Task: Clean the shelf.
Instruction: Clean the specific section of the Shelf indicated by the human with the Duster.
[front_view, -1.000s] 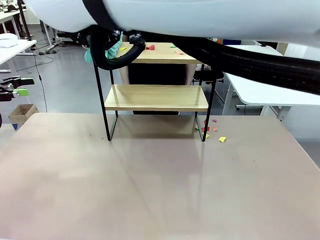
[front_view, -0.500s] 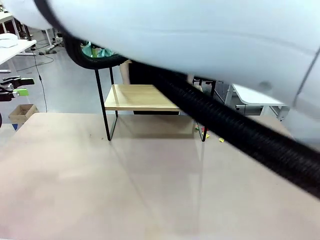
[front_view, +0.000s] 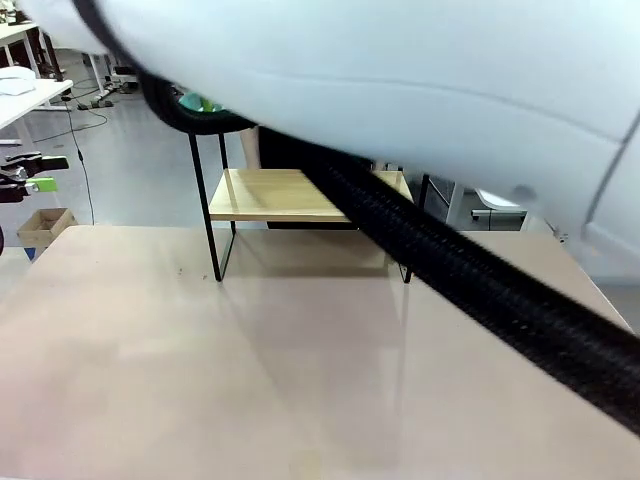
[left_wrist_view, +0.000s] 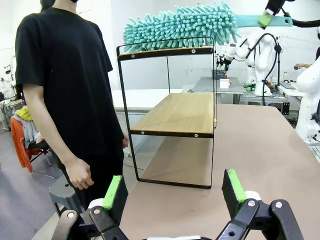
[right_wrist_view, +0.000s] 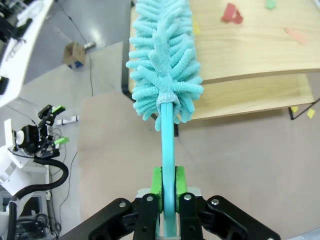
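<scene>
The shelf (left_wrist_view: 172, 112) stands at the table's far side, its lower board (front_view: 268, 194) bare. My right gripper (right_wrist_view: 168, 181) is shut on the teal handle of a fluffy teal duster (right_wrist_view: 162, 75), whose head lies over one end of the shelf's top board (right_wrist_view: 250, 45). Red (right_wrist_view: 231, 13), green (right_wrist_view: 270, 4) and pink (right_wrist_view: 296, 35) paper scraps lie on that board. In the left wrist view the duster (left_wrist_view: 180, 25) rests along the shelf's top. My left gripper (left_wrist_view: 173, 190) hangs open with nothing in it, well back from the shelf, beyond the table's left edge (front_view: 35, 175).
A person in a black T-shirt (left_wrist_view: 65, 85) stands beside the shelf, one hand (left_wrist_view: 80, 172) hanging down. My right arm's white body (front_view: 400, 60) and black cable (front_view: 480, 280) cross close to the front camera. Yellow scraps (right_wrist_view: 311, 113) lie on the table by the shelf's leg.
My right arm has swung down across the front camera and now hides the shelf's top board and the scraps on the table. The left gripper has stayed put.
</scene>
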